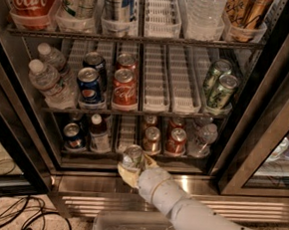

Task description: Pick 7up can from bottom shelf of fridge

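Observation:
The 7up can (132, 156), silver-topped with a greenish body, sits between the yellowish fingers (125, 174) of my gripper (132, 164). The gripper is shut on it. It holds the can upright at the front edge of the bottom shelf (126, 131), just outside the empty lane of white trays. My white arm (186, 215) reaches in from the lower right. The fridge (13, 126) stands open, with black frames and wire racks.
The bottom shelf holds a Pepsi can (73, 135), a small bottle (99, 132), red cola cans (175, 140) and a water bottle (202, 139). The rack above holds more cans and bottles. The ribbed steel base (93, 199), a clear bin (125, 229) and floor cables (7, 211) lie below. The glass door (270, 132) stands at the right.

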You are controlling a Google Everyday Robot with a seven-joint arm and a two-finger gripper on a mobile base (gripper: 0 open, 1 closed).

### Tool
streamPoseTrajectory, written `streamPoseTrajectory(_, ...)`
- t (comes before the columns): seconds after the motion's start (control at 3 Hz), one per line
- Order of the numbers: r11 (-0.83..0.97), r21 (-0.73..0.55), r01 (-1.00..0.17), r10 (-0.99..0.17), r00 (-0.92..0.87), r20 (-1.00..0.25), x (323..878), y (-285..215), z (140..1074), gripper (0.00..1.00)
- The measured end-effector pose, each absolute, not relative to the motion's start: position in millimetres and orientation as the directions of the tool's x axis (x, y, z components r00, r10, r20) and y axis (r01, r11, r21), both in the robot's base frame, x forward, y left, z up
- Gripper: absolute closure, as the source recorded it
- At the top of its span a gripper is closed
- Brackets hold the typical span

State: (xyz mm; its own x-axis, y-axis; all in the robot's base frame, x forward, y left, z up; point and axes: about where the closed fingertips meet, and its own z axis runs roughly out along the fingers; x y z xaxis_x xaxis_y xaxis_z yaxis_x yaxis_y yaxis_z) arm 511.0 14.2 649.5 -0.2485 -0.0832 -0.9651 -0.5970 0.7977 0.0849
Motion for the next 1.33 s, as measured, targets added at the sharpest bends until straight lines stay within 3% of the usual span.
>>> streamPoseTrajectory(0.67,0.698,0.062,-0.713,-0.218,-0.294,-0.931,508.9,-2.3,653.4,1.0)
streamPoseTrajectory(1.33,0.488,0.136,-0.862,-0.353,-0.337,-0.873,484.7,26.4,624.9,1.0)
